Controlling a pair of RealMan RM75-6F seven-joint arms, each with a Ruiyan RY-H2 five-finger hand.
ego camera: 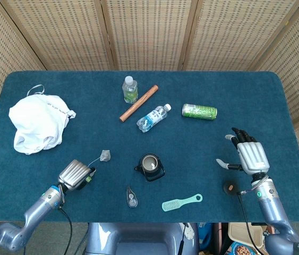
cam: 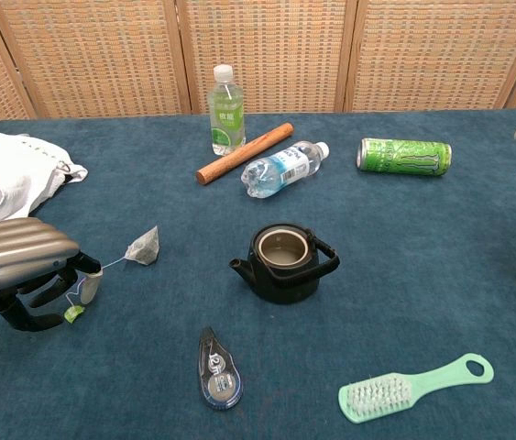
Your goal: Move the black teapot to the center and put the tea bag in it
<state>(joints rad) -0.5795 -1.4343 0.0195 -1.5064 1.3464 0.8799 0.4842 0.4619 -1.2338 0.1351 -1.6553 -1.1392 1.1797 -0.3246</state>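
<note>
A: Holdings, largest first?

B: Table (ego camera: pixel 276 95), blue cloth top. White cloth bag (ego camera: pixel 36 123) near the left edge. Left hand (ego camera: pixel 75 174) near the front-left corner; right hand (ego camera: pixel 249 154) by the right edge.

A: Fingers?

B: Left: curled downward over the green tag (cam: pixel 73 313) and string of the tea bag (cam: pixel 144 246). Whether they pinch the string I cannot tell. Right: fingers spread, holding nothing.

A: Task items?

B: Black teapot (cam: pixel 284 264), lid off, upright, roughly mid-table, a little toward the front edge. Judged: placement step done. Tea bag lying on the cloth left of the teapot, well apart from it, between the pot and the left hand. Not yet in the pot; that step remains.

A: Remainder?

B: Green can (ego camera: pixel 199 111) on its side, toward the right. Clear water bottle (ego camera: pixel 154 117) lying behind the teapot; small green-label bottle (ego camera: pixel 130 89) upright toward the back edge; wooden stick (ego camera: pixel 138 103) between them. Mint brush (ego camera: pixel 181 202) and correction-tape dispenser (ego camera: pixel 131 196) near the front edge.
</note>
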